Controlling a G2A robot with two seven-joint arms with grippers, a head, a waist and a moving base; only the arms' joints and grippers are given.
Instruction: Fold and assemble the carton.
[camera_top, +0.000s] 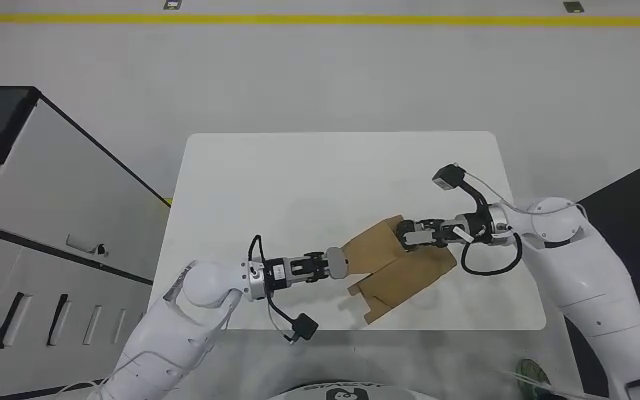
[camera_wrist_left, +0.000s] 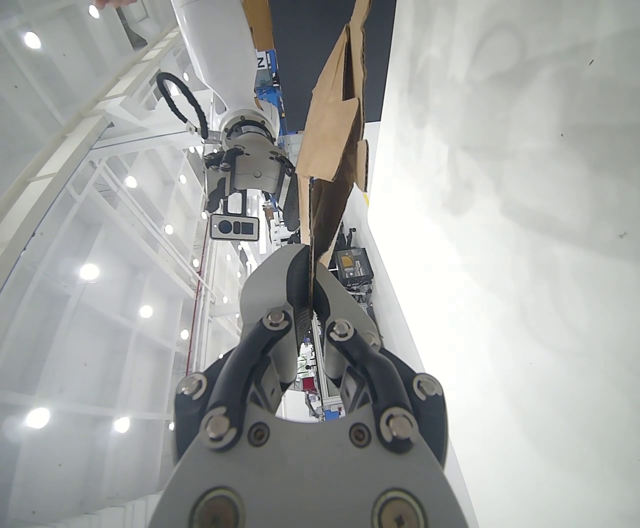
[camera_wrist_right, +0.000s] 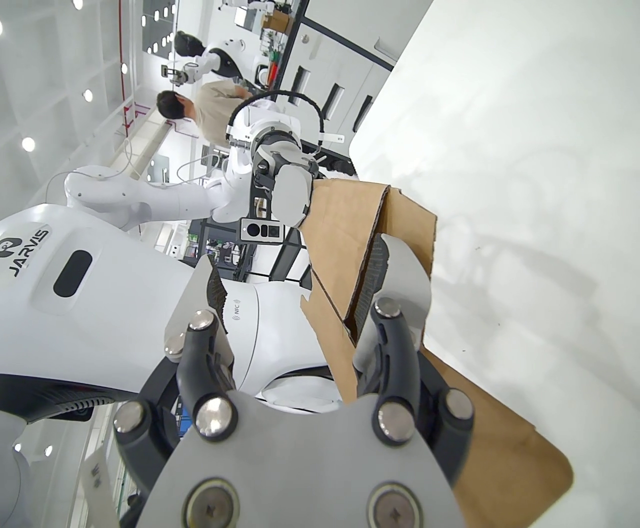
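carton (camera_top: 400, 270) lies lengthwise left to right, left fingers (camera_top: 336, 264) pinching its end.

A: Location type?
B: Robotics lab, big hall. 2nd white robot (camera_wrist_right: 220, 59) far back, grey cabinets (camera_top: 70, 190) left of table (camera_top: 300, 170), yellow floor line (camera_top: 320, 19), high ceiling lights (camera_wrist_left: 89, 271).

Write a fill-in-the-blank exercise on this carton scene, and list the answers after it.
1. The left gripper is ____ on an edge of the carton.
2. The right gripper is ____, its fingers spread wide apart.
3. The carton is made of brown ____.
4. Under the carton is a ____ table.
Missing words: shut; open; cardboard; white.
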